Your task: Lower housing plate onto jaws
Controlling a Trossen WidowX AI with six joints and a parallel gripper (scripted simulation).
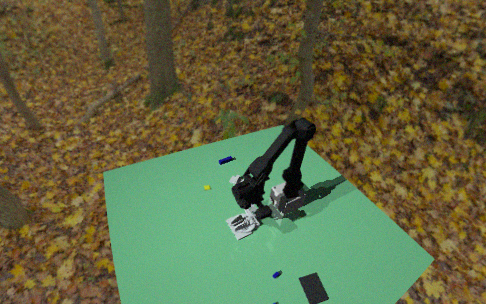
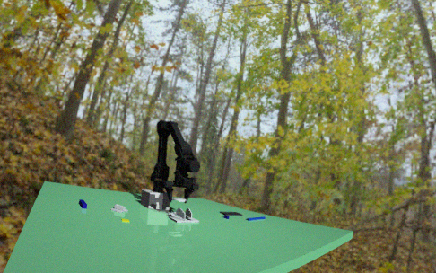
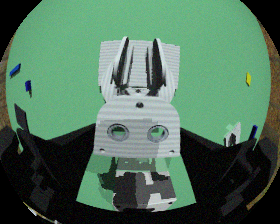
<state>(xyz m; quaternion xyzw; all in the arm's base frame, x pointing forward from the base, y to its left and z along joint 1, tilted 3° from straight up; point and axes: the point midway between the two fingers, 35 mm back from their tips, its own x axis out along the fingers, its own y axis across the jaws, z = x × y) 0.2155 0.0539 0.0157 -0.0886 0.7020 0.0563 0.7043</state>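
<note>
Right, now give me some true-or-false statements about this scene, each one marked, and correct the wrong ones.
1. The gripper is shut on the housing plate. True.
2. The housing plate has three large round holes side by side. False: it has two.
3. The two jaws stand upright, side by side. True.
4. The small yellow piece lies on the housing plate. False: it lies on the green table top.

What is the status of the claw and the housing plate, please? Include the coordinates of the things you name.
Claw [image 1: 254, 211] [image 2: 180, 200] [image 3: 138, 131] shut on housing plate [image 2: 178, 199] [image 3: 137, 112]. Plate above the green tabletop [image 1: 173, 225] [image 2: 110, 242] [image 3: 216, 45], not seated. Nothing seen blocking the two jaws [image 3: 122, 62].
</note>
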